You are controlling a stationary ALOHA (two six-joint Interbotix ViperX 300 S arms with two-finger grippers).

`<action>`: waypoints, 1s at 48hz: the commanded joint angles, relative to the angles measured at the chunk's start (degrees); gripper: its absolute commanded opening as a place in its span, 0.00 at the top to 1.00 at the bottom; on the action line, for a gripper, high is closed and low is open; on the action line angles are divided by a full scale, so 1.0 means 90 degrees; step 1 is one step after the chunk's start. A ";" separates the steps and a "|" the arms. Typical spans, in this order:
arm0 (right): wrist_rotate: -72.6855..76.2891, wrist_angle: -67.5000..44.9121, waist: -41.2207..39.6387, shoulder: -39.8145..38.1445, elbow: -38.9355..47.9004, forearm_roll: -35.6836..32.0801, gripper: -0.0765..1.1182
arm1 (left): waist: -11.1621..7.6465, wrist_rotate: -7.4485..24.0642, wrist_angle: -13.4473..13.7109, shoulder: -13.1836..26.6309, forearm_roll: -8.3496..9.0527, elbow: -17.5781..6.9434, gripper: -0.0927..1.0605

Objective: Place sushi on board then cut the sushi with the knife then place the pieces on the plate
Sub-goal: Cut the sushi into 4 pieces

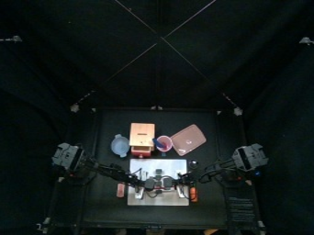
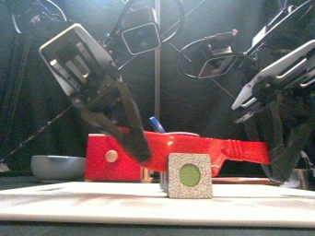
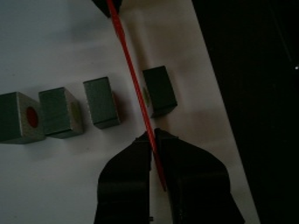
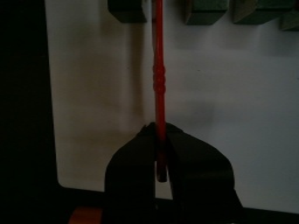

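Note:
A white cutting board (image 1: pixel 160 197) lies at the table's front middle. A row of dark green sushi pieces crosses it. One end piece (image 3: pixel 159 87) stands apart from the three others (image 3: pixel 59 112), and it shows nearest in the front view (image 2: pixel 189 175). A red knife (image 3: pixel 138 83) lies across the row in that gap, also seen as the red knife (image 4: pixel 156 66). My left gripper (image 3: pixel 158 144) is shut on one end of the knife. My right gripper (image 4: pixel 158 133) is shut on the other end, from the row's opposite side.
Behind the board stand a pale wooden box (image 1: pixel 141 136) with a red drawer front (image 2: pixel 117 157), a blue-grey bowl (image 1: pixel 119 144), a red cup (image 1: pixel 162 142) with a blue knife (image 2: pixel 155 123), and the pink tray (image 1: pixel 188 139).

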 commanded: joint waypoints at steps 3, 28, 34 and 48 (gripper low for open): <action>-0.0020 -0.0029 -0.0059 -0.0342 -0.0166 -0.0029 0.65 | 0.0107 0.0000 0.0000 -0.0303 0.0010 -0.0078 0.34; -0.0010 0.0645 -0.0391 -0.0977 -0.0156 -0.0029 0.65 | 0.0371 0.0010 0.0029 -0.0889 0.0117 0.0049 0.13; -0.0010 0.0723 -0.0576 -0.1387 -0.0010 -0.0029 0.65 | 0.0498 0.0020 -0.0107 -0.1074 0.0420 0.0166 0.14; 0.0049 0.0918 -0.0850 -0.2256 0.0723 0.0342 0.65 | 0.0820 0.0020 -0.0313 -0.1318 0.0635 0.0400 0.14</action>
